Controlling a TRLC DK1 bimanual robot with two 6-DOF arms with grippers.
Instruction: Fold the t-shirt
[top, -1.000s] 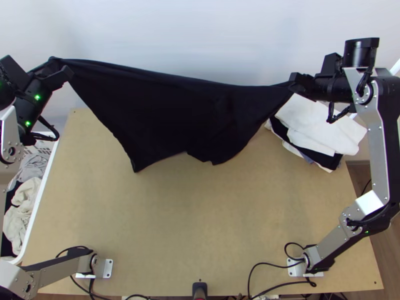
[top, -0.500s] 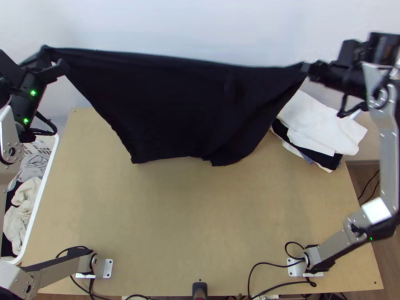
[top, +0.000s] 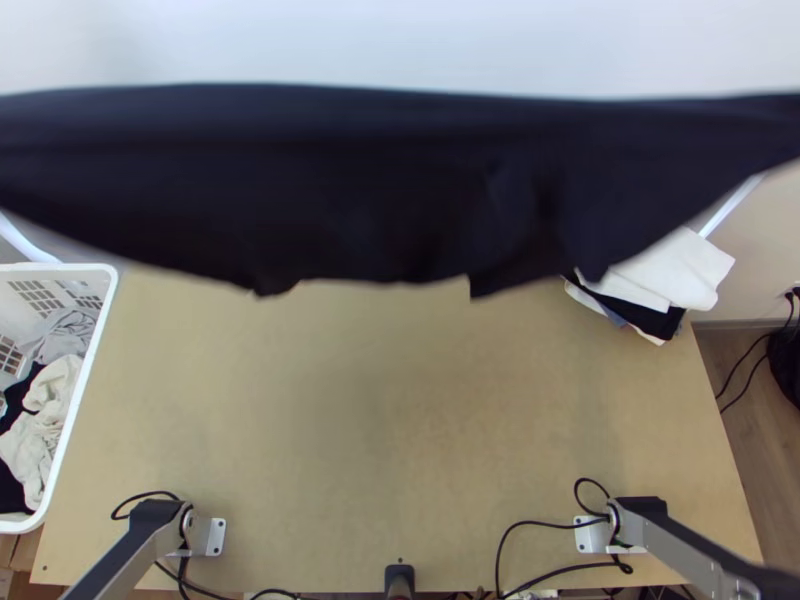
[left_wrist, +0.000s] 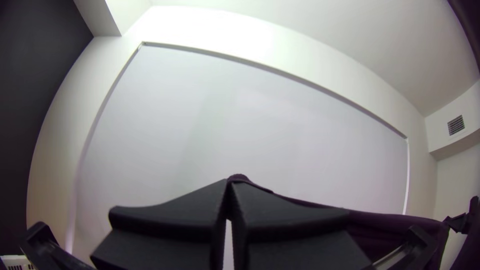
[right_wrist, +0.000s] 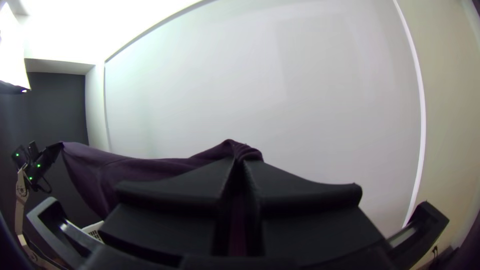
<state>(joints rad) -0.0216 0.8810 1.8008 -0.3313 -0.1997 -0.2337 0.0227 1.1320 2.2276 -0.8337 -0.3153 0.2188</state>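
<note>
In the top view the black t-shirt (top: 390, 190) hangs stretched across the far part of the table, held high, its lower edge uneven above the wood. My left gripper (left_wrist: 229, 187) is shut on one corner of the shirt, a small tuft showing at the fingertips. My right gripper (right_wrist: 240, 160) is shut on another corner, with bunched cloth over its tips. From there the t-shirt (right_wrist: 145, 167) runs in a sagging span towards the left arm's gripper farther off.
A white basket (top: 85, 385) with loose clothes stands at the table's left. A pile of folded white and black cloth (top: 675, 270) lies at the far right of the table (top: 400, 430). Cables run along the near edge.
Both grippers have risen out of the top view's picture, carrying the shirt up. Its upper edge now spans the whole width, and its lower edge has shifted up the picture.
</note>
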